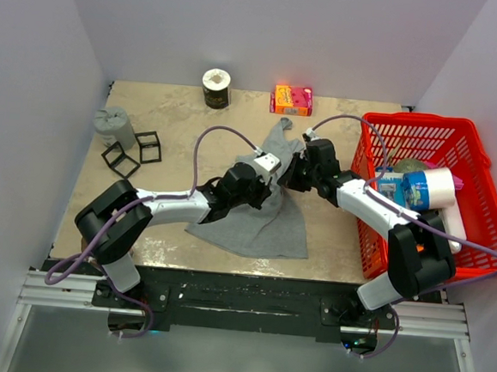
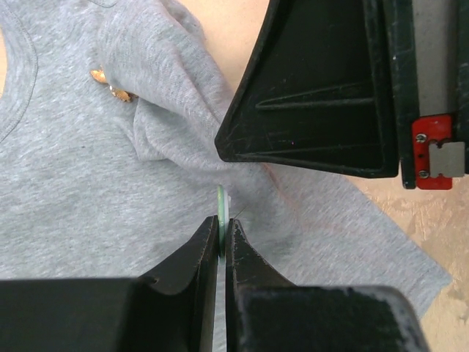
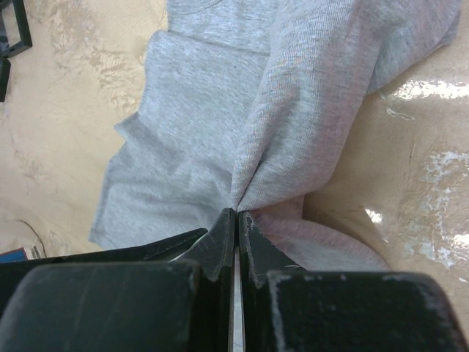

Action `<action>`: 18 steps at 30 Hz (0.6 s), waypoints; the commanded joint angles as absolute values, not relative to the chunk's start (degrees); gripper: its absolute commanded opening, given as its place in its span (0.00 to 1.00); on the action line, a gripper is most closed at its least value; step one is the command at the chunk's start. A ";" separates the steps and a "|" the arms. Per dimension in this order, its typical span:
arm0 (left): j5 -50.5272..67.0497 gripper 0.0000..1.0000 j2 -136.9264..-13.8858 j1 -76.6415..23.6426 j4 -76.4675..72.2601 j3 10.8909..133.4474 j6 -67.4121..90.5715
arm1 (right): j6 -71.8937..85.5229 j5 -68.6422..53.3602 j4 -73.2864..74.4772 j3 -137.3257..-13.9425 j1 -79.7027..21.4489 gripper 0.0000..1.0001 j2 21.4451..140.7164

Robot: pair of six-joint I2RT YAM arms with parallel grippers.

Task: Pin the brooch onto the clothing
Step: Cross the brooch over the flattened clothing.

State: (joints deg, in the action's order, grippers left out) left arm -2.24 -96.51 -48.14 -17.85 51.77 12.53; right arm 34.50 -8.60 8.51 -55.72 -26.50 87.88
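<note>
One grey tank top (image 1: 262,230), one orange-gold brooch (image 2: 110,84), one green disc (image 2: 220,202). One red basket (image 1: 413,121) at three o'clock; one pink box (image 1: 291,99), one roll (image 1: 216,87) at twelve; two black frames (image 1: 146,146), one grey cup (image 1: 115,126) at ten.

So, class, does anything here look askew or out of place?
Yes: the top lies rumpled, not flat; the right gripper pinches a fold of it into a ridge.
</note>
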 commanded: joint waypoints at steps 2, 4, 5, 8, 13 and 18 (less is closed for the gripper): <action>-6.06 0.00 -95.98 -49.22 -19.34 54.05 10.90 | 35.68 -9.49 5.54 -55.55 -26.89 0.00 88.07; -6.33 0.00 -96.06 -49.66 -19.51 54.05 11.34 | 35.95 -9.49 5.28 -55.37 -27.07 0.00 88.42; -6.50 0.00 -96.06 -49.83 -19.60 54.14 11.51 | 36.12 -9.49 5.10 -55.28 -27.07 0.00 88.68; -7.12 0.00 -96.33 -50.36 -19.86 54.23 11.86 | 36.21 -9.41 4.83 -55.19 -27.33 0.00 89.21; -7.56 0.00 -96.15 -50.98 -20.83 54.32 13.09 | 36.39 -9.49 4.48 -55.02 -27.42 0.00 90.17; -9.31 0.00 -96.94 -52.12 -21.27 54.32 13.97 | 36.74 -9.40 4.31 -55.02 -27.60 0.00 90.26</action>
State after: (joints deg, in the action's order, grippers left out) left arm -6.61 -96.53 -51.07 -17.96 52.29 12.88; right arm 35.90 -8.69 6.55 -54.94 -27.29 90.28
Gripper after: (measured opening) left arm 0.107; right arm 0.014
